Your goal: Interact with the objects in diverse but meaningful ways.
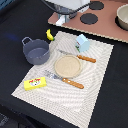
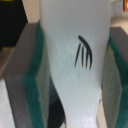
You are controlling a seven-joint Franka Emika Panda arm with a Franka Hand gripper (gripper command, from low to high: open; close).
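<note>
From the wrist view I see my gripper clamped on a white piece bearing a black mark, with green pads pressed to both its sides. In the exterior view the arm sits at the top edge, over the toy stove, so the mat below is unobstructed. The pot sits at the mat's edge on the exterior view's left, the banana just behind it. The carton stands near the mat's far edge. A plate lies mid-mat between a knife and a fork. The box lies at the near corner. The mat's right part is bare, dark desk beyond it.
</note>
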